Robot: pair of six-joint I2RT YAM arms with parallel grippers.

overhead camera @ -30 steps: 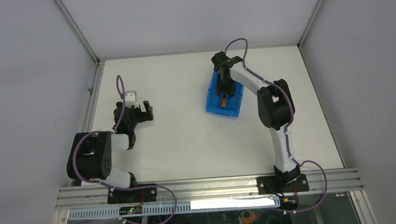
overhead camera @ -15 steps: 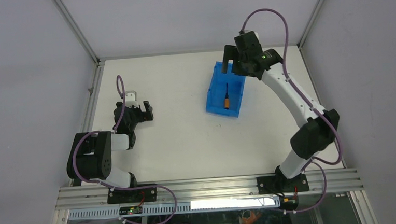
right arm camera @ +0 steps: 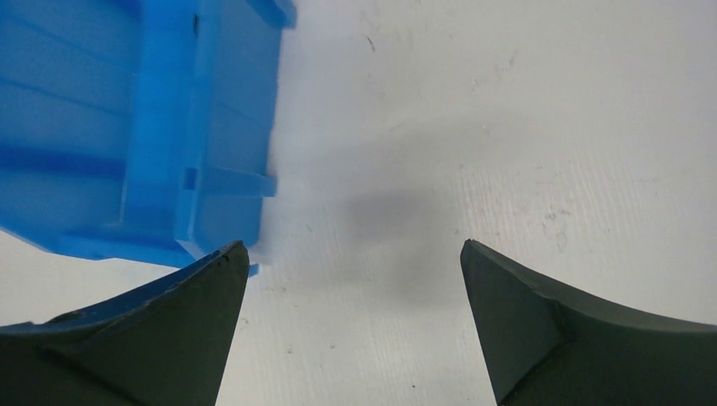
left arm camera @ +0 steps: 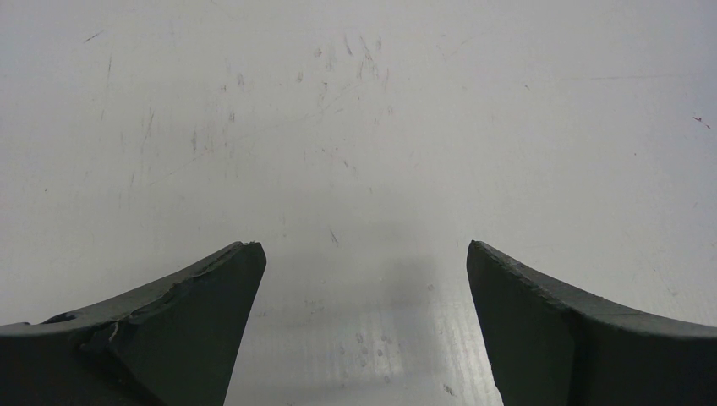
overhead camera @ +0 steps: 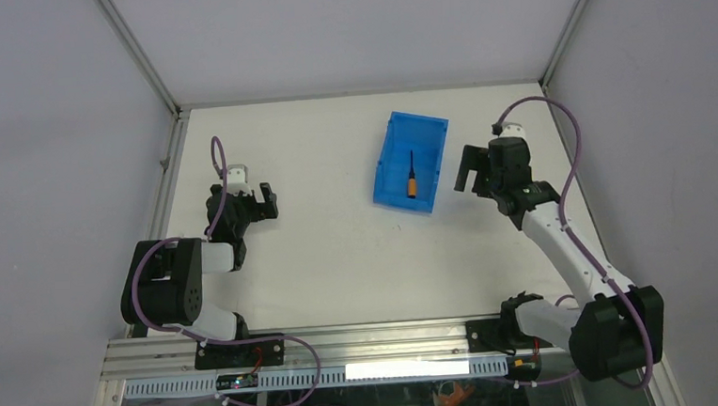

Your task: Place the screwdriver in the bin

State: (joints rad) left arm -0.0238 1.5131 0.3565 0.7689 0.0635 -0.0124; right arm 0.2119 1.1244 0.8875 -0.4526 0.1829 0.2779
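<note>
1. Since screwdriver [overhead camera: 411, 174] already lies flat inside bin [overhead camera: 392, 163], handle toward bin's low front edge and shaft toward its back wall, task looks done. What's left to go wrong is disturbing it.
2. Right gripper [overhead camera: 471, 170]: jaws apart, empty, just right of bin. Wrist view shows bin's outer wall close to one jaw. Risk: any sideways move toward bin clips that wall.
3. Bin looks like light plastic, loose on table [overhead camera: 320, 243]. A knock would likely slide or tip it. Handle end sits nearest the low edge, so screwdriver could roll out there.
4. Cable [overhead camera: 573, 143] loops off right arm, right of bin, apart from it. Risk: a low pass across bin could hook the rim.
5. Left gripper [overhead camera: 261, 198]: jaws apart, empty, well left of bin, over table. No threat unless sent across.
6. Safest, I'd say: pull right arm away from bin, not over it.
</note>
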